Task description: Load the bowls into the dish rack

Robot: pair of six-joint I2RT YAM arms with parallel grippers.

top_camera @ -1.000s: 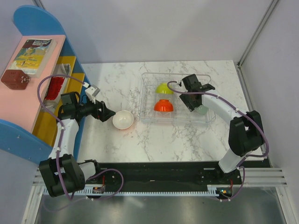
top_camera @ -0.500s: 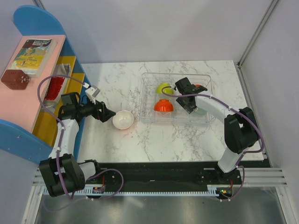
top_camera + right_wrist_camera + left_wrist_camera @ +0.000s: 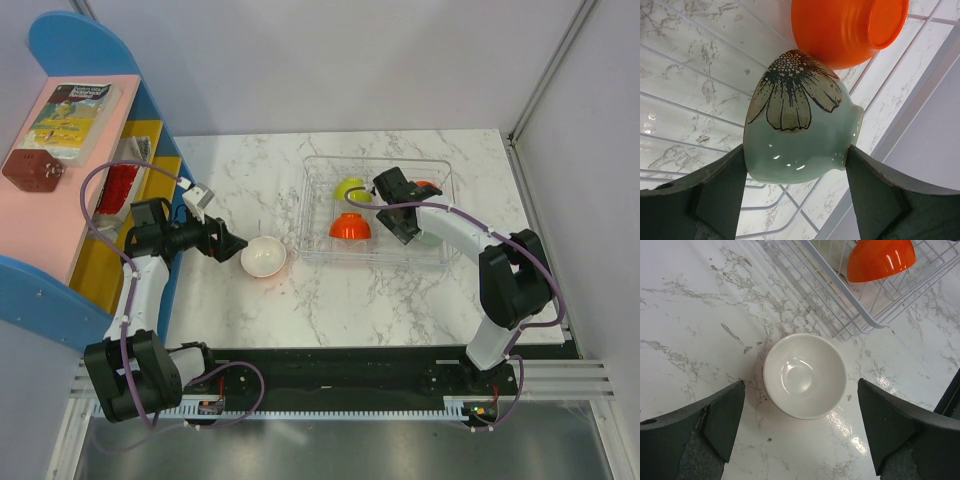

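**A:** Top external view first. Where are the bowls?

**B:** The dish rack (image 3: pixel 318 240) sits on the worktop (image 3: pixel 350 310), at 3 o'clock from the white bowl (image 3: pixel 263 256). That bowl stands upright on the marble, just outside the rack's left wall. Inside the rack, the lime bowl (image 3: pixel 350 188) is at the far left. The red-orange bowl (image 3: pixel 351 227) lies rim down at 6 o'clock from it. A second orange bowl (image 3: pixel 427 185) shows at the far right, partly hidden by the arm.

**A:** And the left hand (image 3: pixel 801 387)?

**B:** It is spread wide. On its wrist camera the two fingers stand at 9 and 3 o'clock of the white bowl, clear of the rim, with nothing held.

**A:** The right hand (image 3: pixel 796 150)?

**B:** It is inside the rack, closed onto the mint bowl (image 3: pixel 800 130). One finger presses each side. The bowl is tipped over, so its painted dark flower faces the wrist camera.

**A:** Is anything touching it?

**B:** An orange bowl leans against it at 12 o'clock. It is the second one, at the far right.
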